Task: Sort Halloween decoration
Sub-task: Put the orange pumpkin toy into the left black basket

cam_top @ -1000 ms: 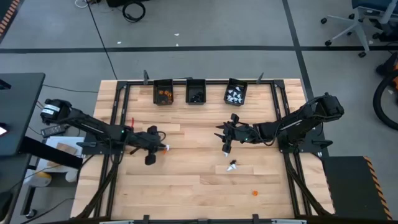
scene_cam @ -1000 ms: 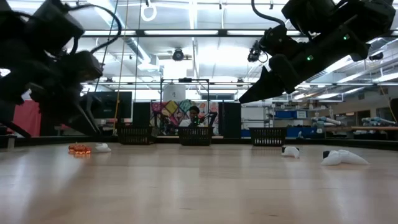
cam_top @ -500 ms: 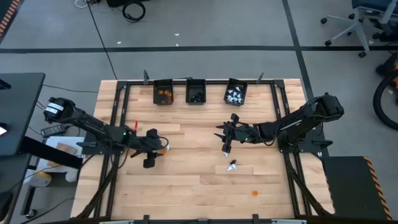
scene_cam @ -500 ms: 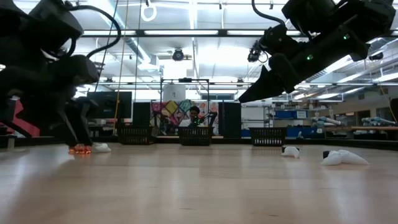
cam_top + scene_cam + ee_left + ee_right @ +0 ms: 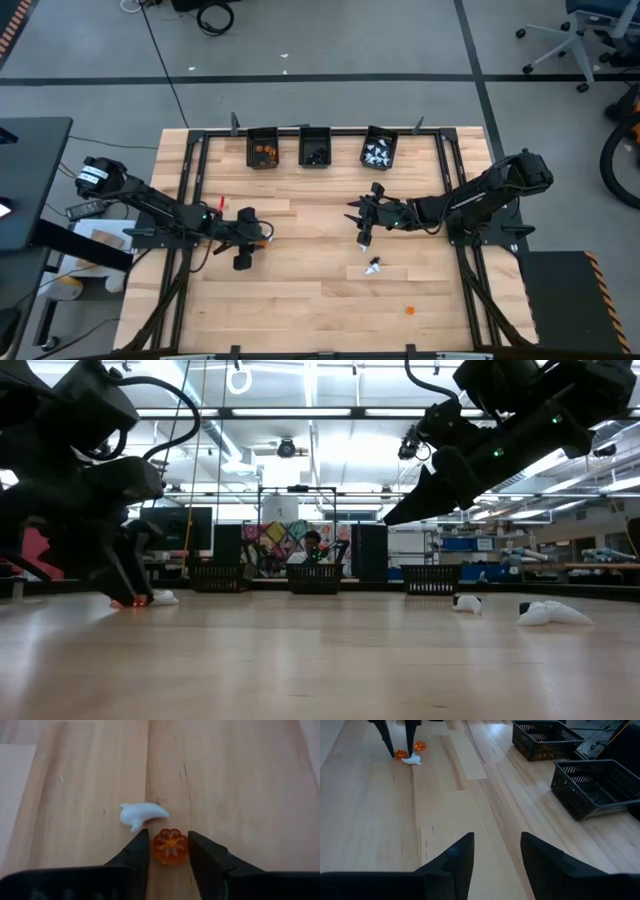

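Wooden planks make up the table [image 5: 300,300], with three small black bins [image 5: 313,148] in a row along its far edge – orange pieces in the left one, black in the middle, white in the right. Behind the table, in the low view, lie a lit workshop, shelving and a person [image 5: 313,546] seated far back.

Loose Halloween decoration pieces are scattered on the wood: a black-and-white trinket [image 5: 374,265] near the table's middle, just in front of the right gripper, and a lone orange piece [image 5: 409,310] nearer the front edge.

At the left side, the left gripper [image 5: 169,851] is down at the board with its fingers set either side of an orange pumpkin trinket [image 5: 170,846]. Its fingers are close on both flanks of it, though a firm pinch cannot be told. A white ghost trinket [image 5: 142,814] lies just beside the pumpkin, touching or nearly touching one fingertip – the nearest thing in the way. A second orange piece [image 5: 420,745] sits close by.

The right gripper [image 5: 496,851] hangs above the table's middle, fingers spread and empty.
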### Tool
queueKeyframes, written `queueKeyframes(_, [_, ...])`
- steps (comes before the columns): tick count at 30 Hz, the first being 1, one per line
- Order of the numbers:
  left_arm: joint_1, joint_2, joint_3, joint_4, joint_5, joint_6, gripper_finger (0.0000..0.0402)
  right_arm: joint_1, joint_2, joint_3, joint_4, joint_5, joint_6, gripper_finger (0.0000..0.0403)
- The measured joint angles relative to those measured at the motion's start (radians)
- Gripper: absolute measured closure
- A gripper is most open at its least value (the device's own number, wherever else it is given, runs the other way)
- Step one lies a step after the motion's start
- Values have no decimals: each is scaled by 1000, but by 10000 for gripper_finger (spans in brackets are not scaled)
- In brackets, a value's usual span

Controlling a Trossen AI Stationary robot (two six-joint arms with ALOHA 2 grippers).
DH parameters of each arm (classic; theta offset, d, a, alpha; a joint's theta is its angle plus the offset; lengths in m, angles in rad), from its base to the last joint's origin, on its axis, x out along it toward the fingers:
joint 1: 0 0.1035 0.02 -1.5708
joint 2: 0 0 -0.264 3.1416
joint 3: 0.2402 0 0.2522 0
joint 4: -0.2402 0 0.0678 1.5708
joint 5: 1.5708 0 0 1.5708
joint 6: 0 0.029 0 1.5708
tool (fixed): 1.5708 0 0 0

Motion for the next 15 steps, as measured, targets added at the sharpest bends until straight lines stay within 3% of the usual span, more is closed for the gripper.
queueKeyframes(7, [-7, 0, 0, -2, 7, -6, 343, 0, 0, 0, -1, 0, 0, 237])
queueKeyframes(15, [-7, -1, 18, -16, 12, -14, 343, 0, 0, 0, -8, 13, -1, 237])
